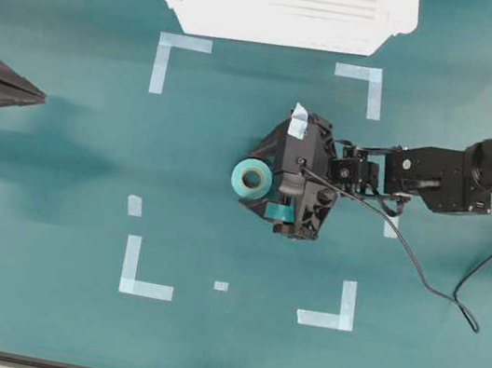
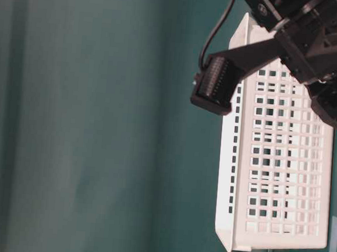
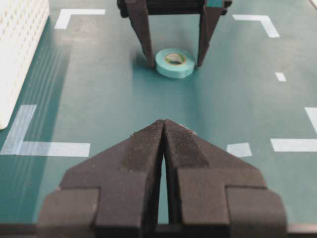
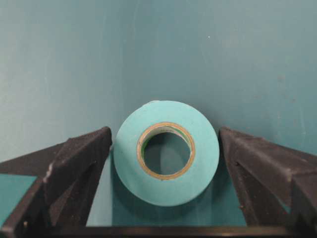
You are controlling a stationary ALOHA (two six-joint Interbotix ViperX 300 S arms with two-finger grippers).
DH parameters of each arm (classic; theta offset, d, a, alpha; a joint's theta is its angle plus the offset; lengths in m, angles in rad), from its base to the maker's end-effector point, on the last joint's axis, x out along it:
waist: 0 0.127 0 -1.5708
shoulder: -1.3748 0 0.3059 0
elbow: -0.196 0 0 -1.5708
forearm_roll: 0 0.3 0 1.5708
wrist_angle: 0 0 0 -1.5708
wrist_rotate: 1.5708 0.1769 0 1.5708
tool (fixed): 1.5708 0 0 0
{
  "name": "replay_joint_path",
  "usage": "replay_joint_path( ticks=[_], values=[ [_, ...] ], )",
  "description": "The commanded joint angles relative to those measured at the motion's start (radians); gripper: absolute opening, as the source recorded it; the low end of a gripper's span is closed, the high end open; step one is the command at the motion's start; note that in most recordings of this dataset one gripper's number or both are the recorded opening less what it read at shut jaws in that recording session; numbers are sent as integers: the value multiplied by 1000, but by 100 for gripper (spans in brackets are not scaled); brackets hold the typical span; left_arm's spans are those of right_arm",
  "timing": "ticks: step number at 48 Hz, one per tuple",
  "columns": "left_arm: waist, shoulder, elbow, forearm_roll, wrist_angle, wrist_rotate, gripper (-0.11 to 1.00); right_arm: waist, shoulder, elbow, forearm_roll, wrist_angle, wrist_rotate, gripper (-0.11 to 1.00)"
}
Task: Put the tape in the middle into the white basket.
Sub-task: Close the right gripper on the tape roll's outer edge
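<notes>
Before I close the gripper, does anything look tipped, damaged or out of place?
Nothing stands out. The tape lies flat on the table between the open right gripper's fingers, and the white basket sits upright at the table's far edge.

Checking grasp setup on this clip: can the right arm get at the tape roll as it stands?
Probably yes. The right gripper is open, with one of its fingers on each side of the tape roll, which lies flat on the table. Nothing sits between them; the left gripper is shut and well back.
</notes>
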Motion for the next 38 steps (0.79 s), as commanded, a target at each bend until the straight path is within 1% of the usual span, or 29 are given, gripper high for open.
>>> replay_joint_path(
  ticks=[1, 9, 12, 15, 17, 18, 20, 38],
  values=[
    [2, 11, -11, 2, -9, 0, -11, 3, -6, -23, 0, -2, 0, 100],
    [2, 11, -12, 0, -9, 0, -11, 2, -5, -26, 0, 0, 0, 100],
    [2, 11, -12, 2, -9, 0, -11, 2, -9, -26, 0, 0, 0, 98],
    [2, 11, -12, 2, -9, 0, -11, 2, -15, -25, 0, -2, 0, 90],
    [2, 11, -11, 2, -9, 0, -11, 2, -20, -23, 0, 0, 0, 81],
    [2, 11, -11, 2, -9, 0, -11, 0, -21, -21, -2, -2, 0, 74],
    [2, 12, -11, 2, -9, 0, -11, 2, -26, -21, -2, 0, 0, 66],
    [3, 11, -12, 2, -9, 0, -11, 2, -100, -20, -2, 49, -3, 66]
  ],
)
